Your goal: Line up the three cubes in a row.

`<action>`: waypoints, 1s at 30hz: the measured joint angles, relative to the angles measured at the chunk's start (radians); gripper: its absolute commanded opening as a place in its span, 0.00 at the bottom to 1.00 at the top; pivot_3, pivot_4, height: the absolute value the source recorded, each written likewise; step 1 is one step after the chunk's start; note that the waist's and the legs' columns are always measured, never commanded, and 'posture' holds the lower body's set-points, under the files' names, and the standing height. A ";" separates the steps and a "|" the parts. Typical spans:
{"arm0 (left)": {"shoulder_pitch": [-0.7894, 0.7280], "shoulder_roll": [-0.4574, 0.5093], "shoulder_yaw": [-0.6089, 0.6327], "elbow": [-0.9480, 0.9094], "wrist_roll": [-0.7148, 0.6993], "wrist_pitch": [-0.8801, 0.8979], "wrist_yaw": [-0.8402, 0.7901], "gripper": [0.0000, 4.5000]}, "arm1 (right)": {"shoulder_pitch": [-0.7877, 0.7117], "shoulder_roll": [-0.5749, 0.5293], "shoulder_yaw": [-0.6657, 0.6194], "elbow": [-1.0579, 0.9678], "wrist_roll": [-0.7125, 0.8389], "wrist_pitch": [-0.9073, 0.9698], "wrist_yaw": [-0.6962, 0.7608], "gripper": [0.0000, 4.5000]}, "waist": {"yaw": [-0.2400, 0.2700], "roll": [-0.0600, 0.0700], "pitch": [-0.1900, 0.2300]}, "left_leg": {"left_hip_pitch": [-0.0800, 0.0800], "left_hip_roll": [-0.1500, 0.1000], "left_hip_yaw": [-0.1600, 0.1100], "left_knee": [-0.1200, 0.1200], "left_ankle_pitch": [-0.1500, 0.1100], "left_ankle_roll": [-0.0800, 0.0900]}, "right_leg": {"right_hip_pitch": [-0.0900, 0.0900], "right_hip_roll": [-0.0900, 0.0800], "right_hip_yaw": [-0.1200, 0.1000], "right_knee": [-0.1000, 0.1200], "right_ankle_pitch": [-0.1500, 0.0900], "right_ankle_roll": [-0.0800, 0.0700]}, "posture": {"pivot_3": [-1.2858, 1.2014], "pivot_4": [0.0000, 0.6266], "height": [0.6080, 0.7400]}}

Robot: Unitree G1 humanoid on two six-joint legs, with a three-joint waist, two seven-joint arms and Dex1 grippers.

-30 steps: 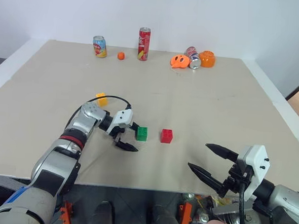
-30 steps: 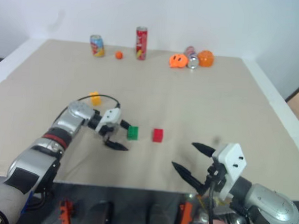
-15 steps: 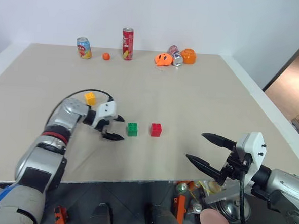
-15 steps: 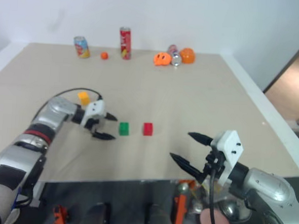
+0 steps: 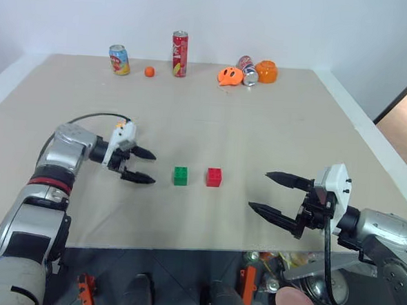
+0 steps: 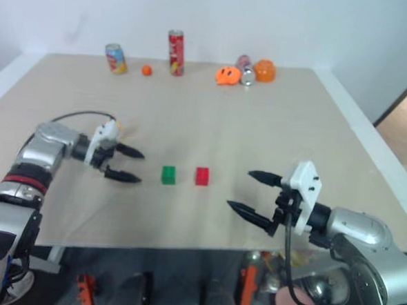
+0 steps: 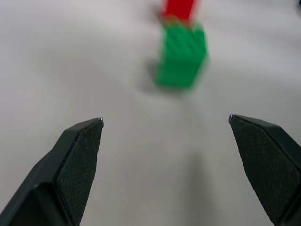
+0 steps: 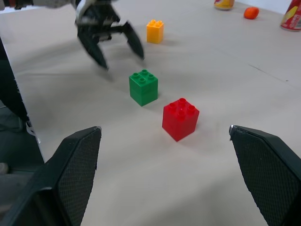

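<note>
The left gripper (image 5: pixel 139 164) has its two black pointy fingers spread wide, holding nothing. It hangs just beside the green cube (image 5: pixel 180 176). The right gripper (image 5: pixel 275 194) is wide open and empty too, near the table's (image 5: pixel 274 122) front edge.

The cubes are shiny plastic with round bumps on top. The red cube (image 5: pixel 214 177) sits just beside the green one. The yellow cube (image 8: pixel 155 31) sits apart, behind the left gripper. Far back stand three cans (image 5: pixel 119 59), a small orange ball (image 5: pixel 149 71) and orange toys (image 5: pixel 229 76).
</note>
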 measured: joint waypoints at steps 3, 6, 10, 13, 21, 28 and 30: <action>0.024 0.035 0.063 -0.138 -0.050 0.121 0.081 0.99 | -0.052 0.022 0.033 0.013 -0.014 -0.007 -0.009 1.00 | 0.002 0.000 0.000 | -0.007 -0.003 0.001 0.002 -0.004 -0.005 | -0.005 0.000 0.006 -0.001 -0.001 0.008 | 0.52 0.24 1.00; 0.081 0.049 0.110 -0.259 -0.093 0.224 0.150 0.99 | -0.092 0.051 0.038 0.022 -0.013 -0.006 -0.029 1.00 | 0.006 0.000 0.000 | -0.007 -0.003 0.000 0.001 -0.006 -0.007 | -0.005 0.001 0.005 -0.001 -0.003 0.007 | 0.52 0.24 1.00; 0.207 0.056 0.187 -0.442 -0.177 0.370 0.264 0.99 | -0.191 0.104 0.039 0.038 -0.007 0.004 -0.100 1.00 | 0.006 0.000 0.000 | -0.007 -0.001 -0.002 0.001 -0.006 -0.008 | -0.005 0.003 0.004 0.000 -0.005 0.007 | 0.52 0.24 1.00; 0.289 0.017 0.267 -0.590 -0.233 0.450 0.421 0.99 | -0.326 0.166 0.052 0.088 -0.058 0.018 -0.231 1.00 | 0.006 0.000 0.000 | -0.005 0.001 -0.001 0.001 -0.006 -0.008 | -0.004 0.005 0.004 0.000 -0.002 0.003 | 0.52 0.24 1.00; 0.408 -0.104 0.338 -0.745 -0.173 0.531 0.921 0.99 | -0.390 0.232 0.175 0.117 -0.146 0.058 -0.327 1.00 | 0.010 0.000 0.000 | -0.004 0.003 0.000 0.002 -0.005 -0.007 | -0.004 0.008 0.007 0.000 0.002 0.003 | 0.52 0.24 1.00; 0.412 -0.136 0.351 -0.770 -0.133 0.574 1.154 0.99 | -0.402 0.279 0.235 0.167 -0.197 0.028 -0.318 1.00 | 0.010 0.000 0.000 | -0.004 0.004 0.000 0.002 -0.005 -0.007 | -0.005 0.009 0.007 0.000 0.002 0.002 | 0.52 0.24 1.00; 0.407 -0.133 0.344 -0.764 -0.117 0.573 1.180 0.99 | -0.413 0.293 0.242 0.182 -0.209 0.017 -0.314 1.00 | 0.010 0.000 0.000 | -0.003 0.004 0.000 0.002 -0.005 -0.007 | -0.005 0.010 0.007 0.000 0.002 0.002 | 0.52 0.24 1.00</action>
